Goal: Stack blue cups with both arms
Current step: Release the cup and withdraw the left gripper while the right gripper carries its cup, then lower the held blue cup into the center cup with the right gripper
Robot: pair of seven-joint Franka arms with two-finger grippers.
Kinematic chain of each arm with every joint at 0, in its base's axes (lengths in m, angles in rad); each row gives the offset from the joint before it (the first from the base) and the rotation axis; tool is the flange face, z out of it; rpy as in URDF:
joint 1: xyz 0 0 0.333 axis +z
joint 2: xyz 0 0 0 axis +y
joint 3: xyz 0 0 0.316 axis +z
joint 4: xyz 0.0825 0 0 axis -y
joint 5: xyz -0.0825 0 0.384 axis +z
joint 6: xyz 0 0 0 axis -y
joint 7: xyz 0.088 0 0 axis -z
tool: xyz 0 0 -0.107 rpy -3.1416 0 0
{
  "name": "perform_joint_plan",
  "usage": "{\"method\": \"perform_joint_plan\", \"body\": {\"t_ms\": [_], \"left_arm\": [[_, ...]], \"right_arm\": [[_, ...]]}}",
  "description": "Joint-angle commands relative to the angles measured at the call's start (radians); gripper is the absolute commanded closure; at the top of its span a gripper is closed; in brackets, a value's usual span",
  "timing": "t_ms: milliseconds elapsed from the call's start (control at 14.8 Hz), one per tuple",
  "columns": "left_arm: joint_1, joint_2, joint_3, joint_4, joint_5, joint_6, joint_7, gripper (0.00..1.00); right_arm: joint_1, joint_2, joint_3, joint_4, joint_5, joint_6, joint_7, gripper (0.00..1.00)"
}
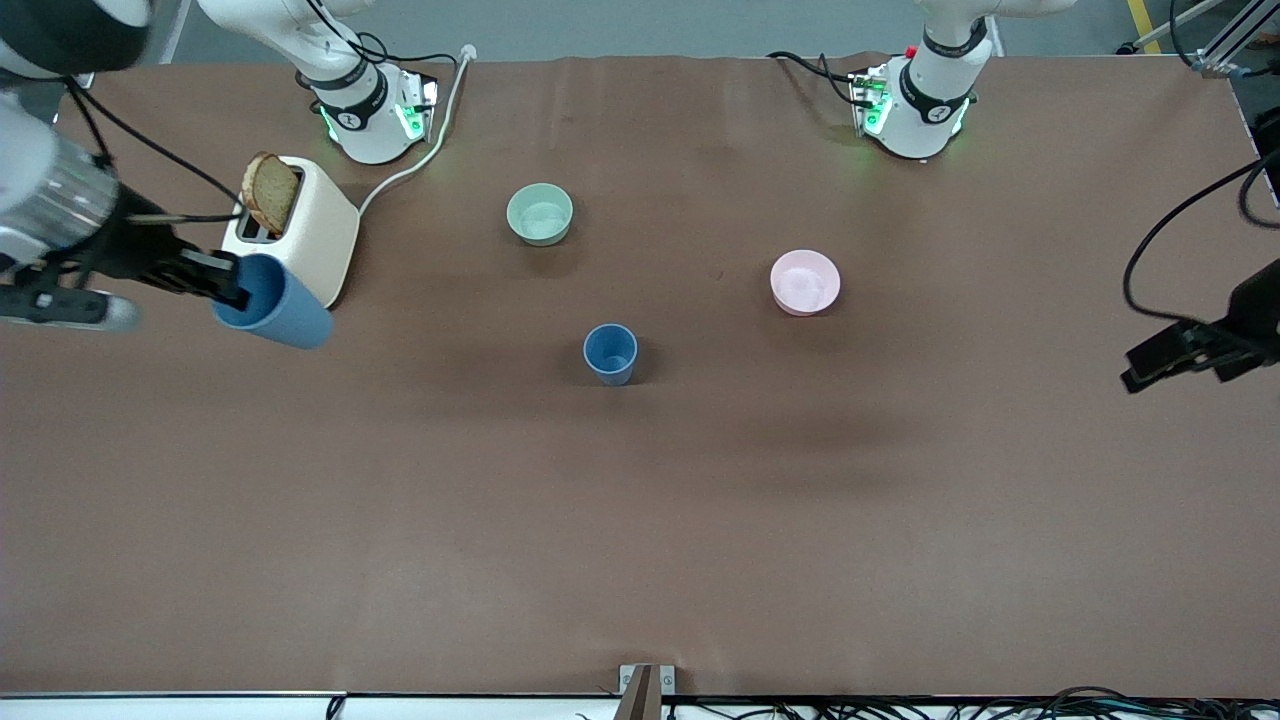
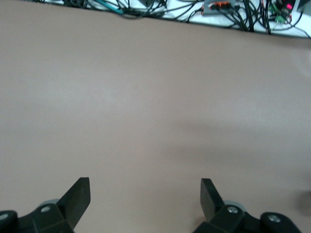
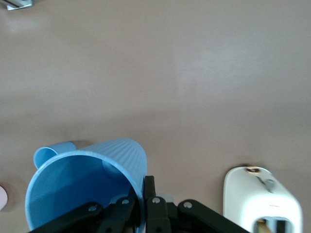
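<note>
The right tool (image 1: 228,285) was pinched shut on the rim of one blue cup (image 1: 275,303), one finger inside the wall and one outside, a hold that left the cup's base free to drop into another cup. That cup hung tilted in the air over the table (image 1: 640,520) at the right arm's end, just beside the toaster (image 1: 300,232), which had a slice of bread (image 1: 270,192) standing in its slot. The second blue cup (image 1: 610,353) stood upright with its mouth up near the middle of the table, nearer the front camera than the mint-green bowl (image 1: 540,213) and the pink bowl (image 1: 805,282), probably as the receiver for the stack. The left tool (image 2: 145,199) waited with its fingers spread wide and empty over bare table at the left arm's end.
</note>
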Motion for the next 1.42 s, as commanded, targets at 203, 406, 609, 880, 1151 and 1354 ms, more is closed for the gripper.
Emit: {"method": "perform_joint_plan", "body": {"t_ms": [203,406,609,880,1151,1354], "left_arm": [[0.050,-0.112,-0.057,-0.147,-0.009,-0.006,0.055,0.00],[0.047,-0.180,-0.063,-0.262,-0.009,0.048,0.055,0.00],[0.053,-0.182,-0.072,-0.264,-0.009,0.045,0.049,0.00],[0.056,-0.174,-0.071,-0.253,-0.009,0.046,0.035,0.00],[0.056,-0.172,-0.072,-0.236,-0.010,0.043,0.039,0.00],[0.058,-0.180,-0.063,-0.228,-0.010,0.040,0.053,0.00]], "right_arm": [[0.217,0.120,-0.011,-0.017,0.005,0.137,0.079,1.00],[0.283,0.129,-0.009,-0.109,0.008,0.268,0.113,1.00],[0.331,0.146,-0.009,-0.175,0.010,0.365,0.128,1.00],[0.406,0.207,-0.009,-0.184,0.098,0.431,0.159,1.00],[0.434,0.247,-0.009,-0.190,0.099,0.490,0.185,1.00],[0.449,0.272,-0.011,-0.194,0.097,0.508,0.185,1.00]]}}
